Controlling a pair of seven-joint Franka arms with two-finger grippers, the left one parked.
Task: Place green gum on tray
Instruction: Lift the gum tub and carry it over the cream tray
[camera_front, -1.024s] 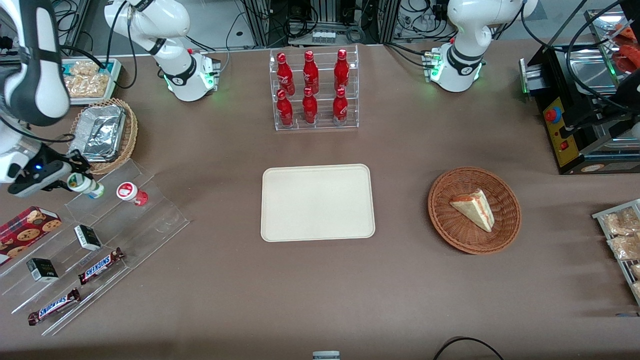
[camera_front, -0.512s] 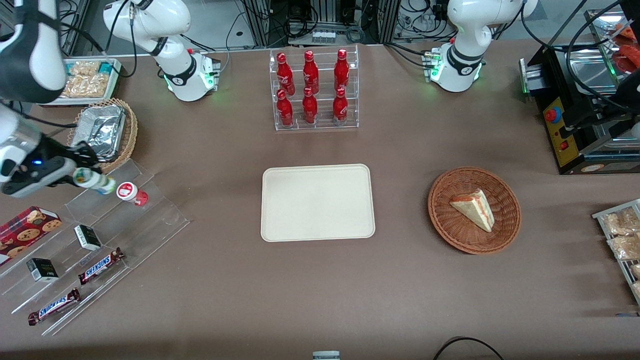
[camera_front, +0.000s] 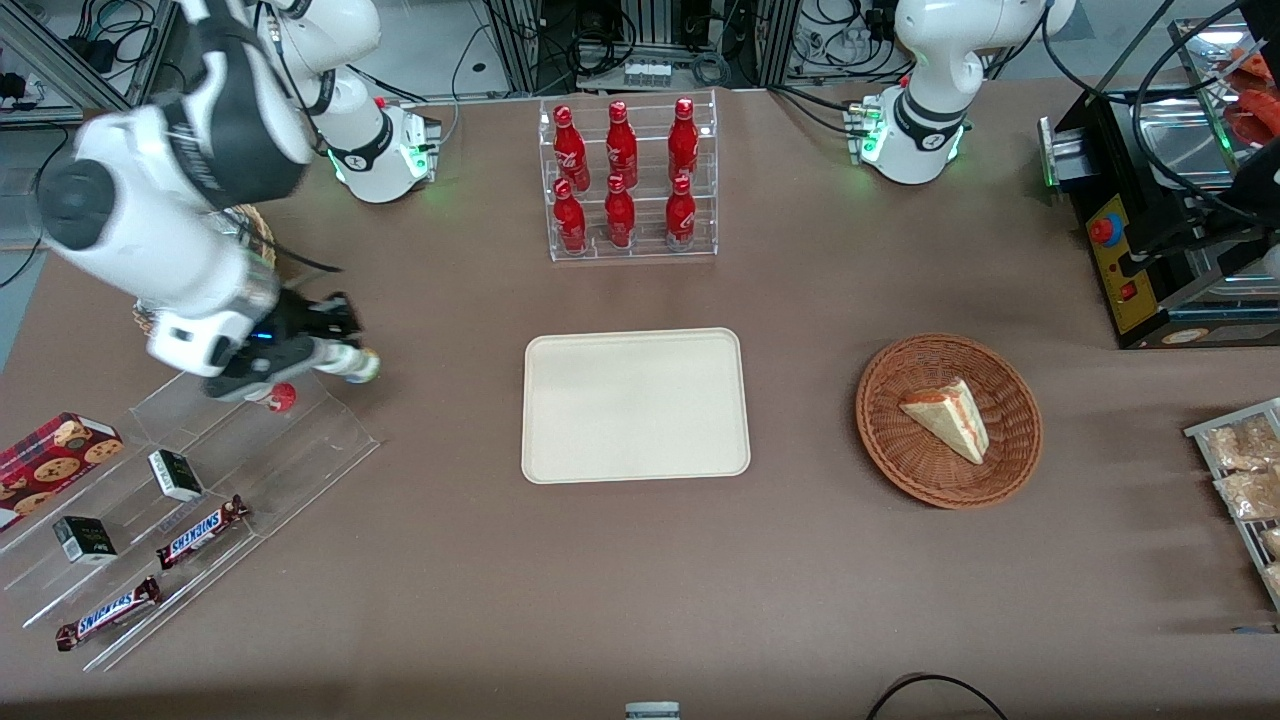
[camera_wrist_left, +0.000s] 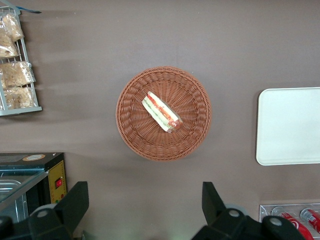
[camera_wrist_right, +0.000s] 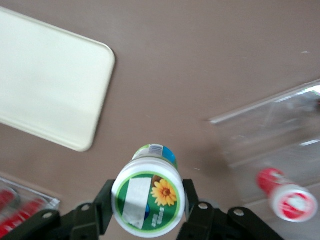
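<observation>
Clamped on the green gum (camera_wrist_right: 148, 198), the claw (camera_front: 335, 352) is hanging above bare brown table (camera_front: 640, 580) between the clear stepped shelf (camera_front: 190, 480) and the tray (camera_front: 634, 405), and I am seeing its two black fingers (camera_wrist_right: 100, 207) pressing against either side of the little bottle just under the lid. From the wrist camera I am looking straight down on the lid with its green label and yellow flower; the bottle's body is mostly hiding beneath it. From the front, the arm is covering only a little of the gum, so I am catching most of it poking out toward the tray. The tray is sitting flat and apart from the gum, with nothing lying on it. The red gum (camera_wrist_right: 286, 197) is resting on the shelf, and from the front only its red end is showing under the arm. The foil container and its basket (camera_front: 255, 225) are almost wholly blocked by the arm.
</observation>
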